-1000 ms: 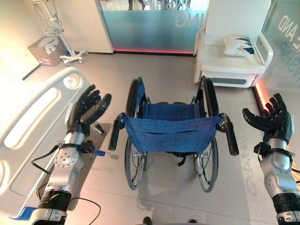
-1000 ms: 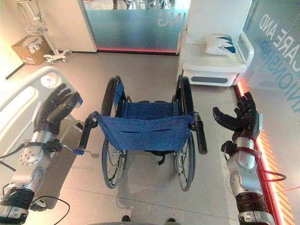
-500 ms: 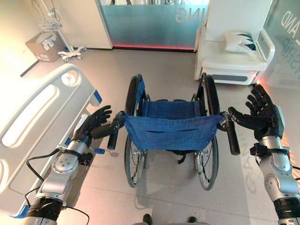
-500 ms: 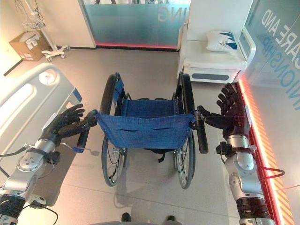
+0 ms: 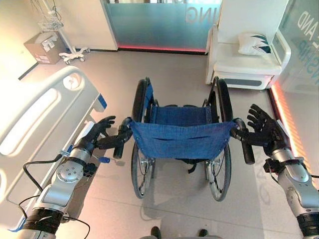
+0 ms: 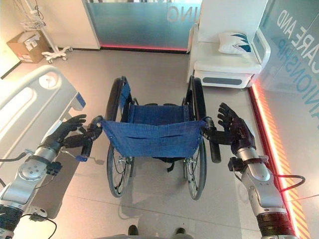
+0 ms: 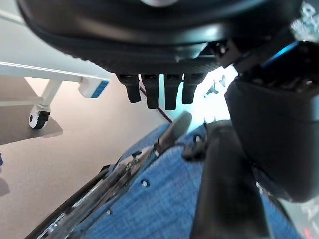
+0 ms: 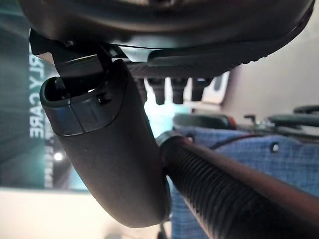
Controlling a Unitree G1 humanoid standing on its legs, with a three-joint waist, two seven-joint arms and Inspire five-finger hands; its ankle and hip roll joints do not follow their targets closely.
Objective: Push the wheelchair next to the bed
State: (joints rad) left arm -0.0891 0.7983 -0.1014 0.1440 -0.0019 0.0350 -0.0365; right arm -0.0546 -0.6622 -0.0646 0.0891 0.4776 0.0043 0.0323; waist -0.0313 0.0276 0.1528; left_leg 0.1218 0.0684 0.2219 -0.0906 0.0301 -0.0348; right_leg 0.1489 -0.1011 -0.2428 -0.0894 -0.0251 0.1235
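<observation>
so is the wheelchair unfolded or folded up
Unfolded. The wheelchair stands on its wheels with the blue backrest stretched flat between the two push handles and the seat spread between the big wheels.

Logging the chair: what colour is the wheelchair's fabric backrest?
Blue, clearest in the left eye view: the fabric backrest.
</observation>
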